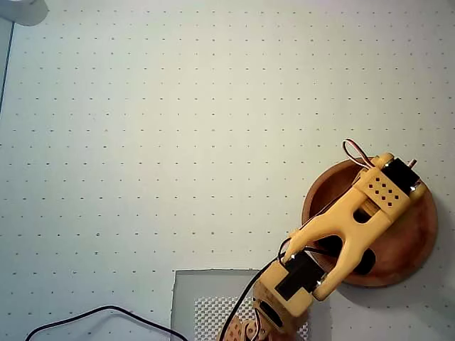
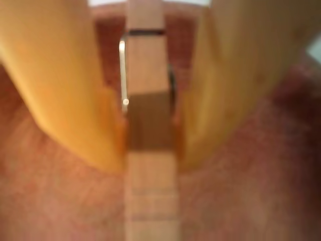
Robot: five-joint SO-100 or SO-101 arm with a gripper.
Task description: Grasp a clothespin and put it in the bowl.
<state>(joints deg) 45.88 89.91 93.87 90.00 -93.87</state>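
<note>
gripper [image 2: 150, 150] clamping clothespin [image 2: 148, 90], bowl [image 2: 55, 201] beneath

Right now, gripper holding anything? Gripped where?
Yes: the gripper is shut on the clothespin, pinching it around mid-length near the spring, over the bowl.

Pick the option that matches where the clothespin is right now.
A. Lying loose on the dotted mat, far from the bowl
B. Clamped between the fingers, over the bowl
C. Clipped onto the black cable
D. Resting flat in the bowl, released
B: the wrist view shows the clothespin pinched between the two yellow fingers with the bowl reddish-brown beneath, and the overhead view shows the arm reaching over the bowl.
</note>
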